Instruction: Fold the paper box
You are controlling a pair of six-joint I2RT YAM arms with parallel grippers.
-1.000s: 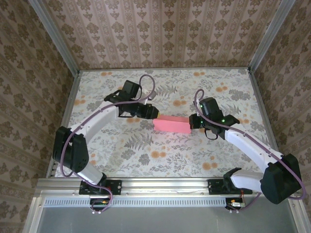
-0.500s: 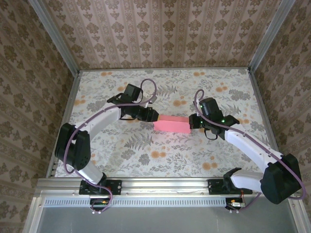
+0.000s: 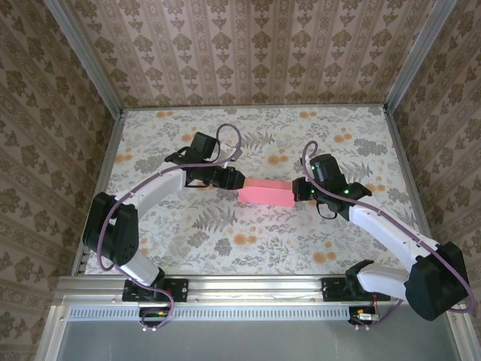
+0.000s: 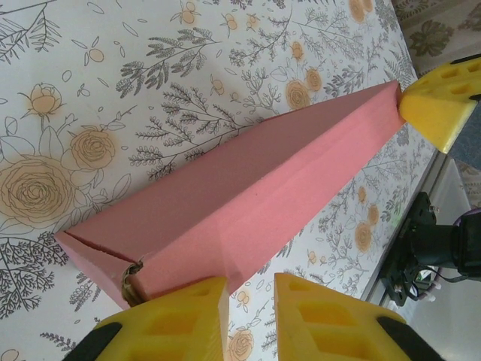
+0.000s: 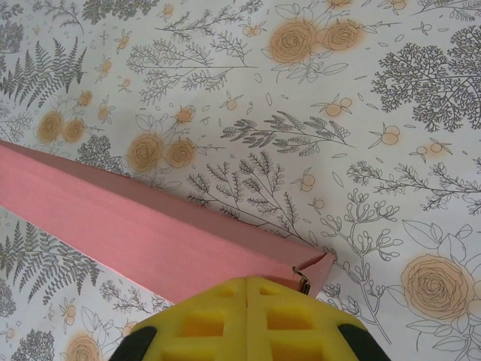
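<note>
The paper box [image 3: 264, 192] lies closed on the floral table, a long salmon-pink block with its lid down. My left gripper [image 3: 239, 180] is at its left end. In the left wrist view the box [image 4: 248, 188] runs away from the gripper [image 4: 252, 282], whose yellow fingers stand a narrow gap apart with only tablecloth between them; the left finger touches the box's near corner. My right gripper [image 3: 298, 189] is shut, its fingers pressed together against the box's right end [image 5: 150, 226]. Its yellow tip [image 4: 440, 101] shows at the far end of the box in the left wrist view.
The flowered tablecloth [image 3: 225, 241] spreads round the box on all sides. Patterned walls [image 3: 248, 53] close the back and sides, and a metal rail [image 3: 248, 284] runs along the near edge.
The left wrist has settled a little lower at the box's left end. The box and the right gripper have stayed put.
</note>
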